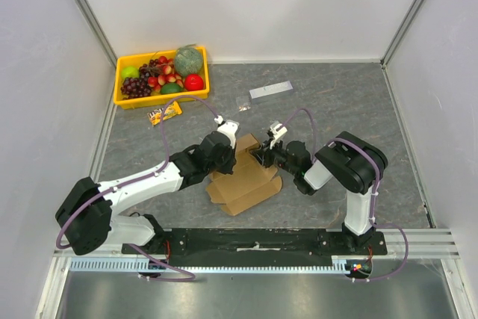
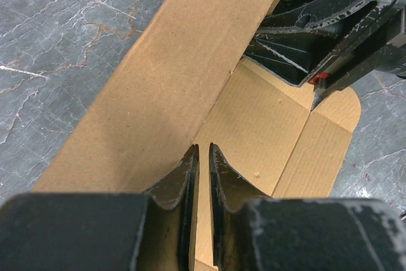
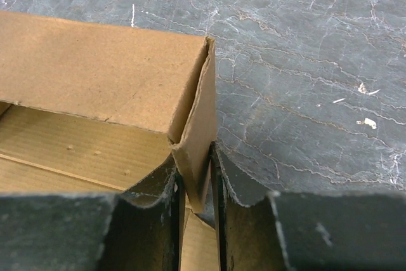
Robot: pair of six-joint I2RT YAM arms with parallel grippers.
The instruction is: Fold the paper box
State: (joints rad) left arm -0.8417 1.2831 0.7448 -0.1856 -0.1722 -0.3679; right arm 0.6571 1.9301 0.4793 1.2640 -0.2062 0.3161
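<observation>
The paper box is brown cardboard, partly folded, lying mid-table between the two arms. My left gripper reaches onto it from the left. In the left wrist view its jaws stand almost together at the foot of a raised side wall, holding nothing. My right gripper comes in from the right. In the right wrist view its jaws are closing round the upright end flap at the corner of the box wall.
A yellow tray of fruit stands at the back left, with a snack packet in front of it. A grey-white strip and a small clear packet lie behind the box. The right arm's black gripper body hangs over the box's far end.
</observation>
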